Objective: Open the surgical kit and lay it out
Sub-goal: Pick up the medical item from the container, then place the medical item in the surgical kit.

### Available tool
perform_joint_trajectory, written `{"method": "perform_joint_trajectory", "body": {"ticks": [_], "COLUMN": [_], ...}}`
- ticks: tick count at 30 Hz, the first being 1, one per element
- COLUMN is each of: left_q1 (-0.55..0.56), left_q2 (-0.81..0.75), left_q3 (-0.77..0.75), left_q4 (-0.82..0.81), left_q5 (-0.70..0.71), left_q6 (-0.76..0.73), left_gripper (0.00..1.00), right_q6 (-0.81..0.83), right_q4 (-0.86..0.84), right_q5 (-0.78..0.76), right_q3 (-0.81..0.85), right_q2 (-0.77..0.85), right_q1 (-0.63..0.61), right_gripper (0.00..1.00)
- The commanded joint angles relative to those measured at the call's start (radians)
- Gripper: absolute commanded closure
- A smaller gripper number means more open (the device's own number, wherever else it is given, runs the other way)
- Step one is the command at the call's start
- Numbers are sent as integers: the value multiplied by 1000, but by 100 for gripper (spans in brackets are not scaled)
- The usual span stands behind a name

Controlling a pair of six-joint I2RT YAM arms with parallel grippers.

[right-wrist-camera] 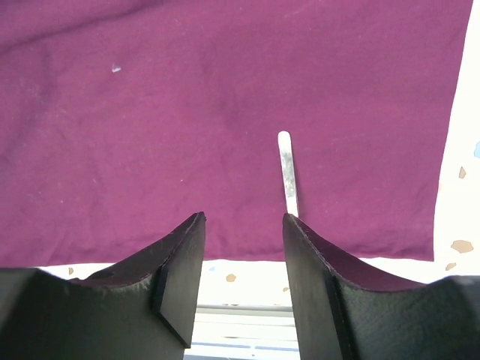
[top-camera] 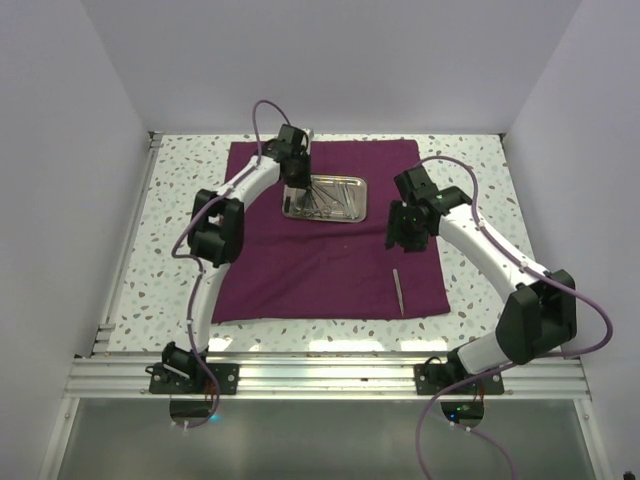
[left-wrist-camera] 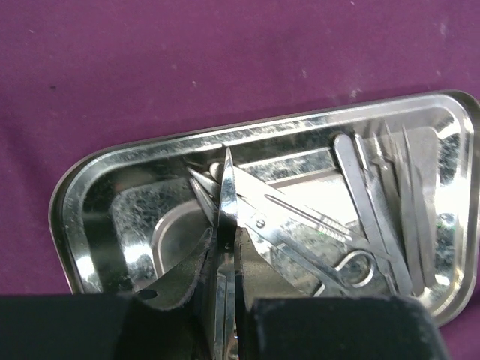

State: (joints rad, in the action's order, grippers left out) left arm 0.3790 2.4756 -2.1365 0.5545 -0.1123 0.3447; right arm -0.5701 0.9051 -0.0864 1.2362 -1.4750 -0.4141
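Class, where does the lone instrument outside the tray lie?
Top view: the instrument lies on the purple cloth near its front-right corner, by the right gripper.

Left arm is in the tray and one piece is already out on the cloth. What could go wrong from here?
The left fingers pinch a thin silver instrument lying against the scissors in the steel tray; lifting may drag them or slip. The open right fingers hover near the tweezers on the cloth and might nudge them.
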Motion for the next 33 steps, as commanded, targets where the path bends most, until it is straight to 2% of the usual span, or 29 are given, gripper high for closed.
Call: {"method": "perform_joint_trajectory", "body": {"ticks": [1, 5, 8, 16, 23, 27, 28, 30, 31, 33], "left_q1": [-26, -54, -57, -55, -54, -54, -54, -54, -54, -52], "left_q2": [-131, -204, -282, -593, -904, -1000, -1015, -1063, -1081, -1126], "left_q3": [-7, 3, 82, 536, 962, 1116, 1141, 1202, 1216, 1241], "left_q4": [15, 12, -7, -62, -74, -59, -56, -42, -35, -4], "left_q5": [-75, -101, -96, -96, -61, -44, -40, -35, -30, -12], "left_q6": [16, 33, 24, 33, 37, 57, 63, 82, 86, 93], "left_gripper": [100, 100, 100, 100, 100, 100, 79, 54, 37, 25], "right_q6": [16, 13, 18, 30, 21, 1, -5, -17, -22, -36], "right_q4": [-11, -24, -43, -84, -87, -83, -81, -83, -80, -84], "right_q5": [20, 46, 51, 82, 105, 100, 103, 103, 102, 102], "right_q3": [49, 83, 127, 376, 779, 949, 1001, 1051, 1089, 1117], "right_q2": [-14, -44, -76, -295, -676, -846, -872, -944, -967, -1010], "right_q1": [3, 5, 3, 5, 6, 6, 6, 12, 14, 21], "right_gripper": [51, 51, 51, 51, 53, 55, 56, 61, 64, 69]}}
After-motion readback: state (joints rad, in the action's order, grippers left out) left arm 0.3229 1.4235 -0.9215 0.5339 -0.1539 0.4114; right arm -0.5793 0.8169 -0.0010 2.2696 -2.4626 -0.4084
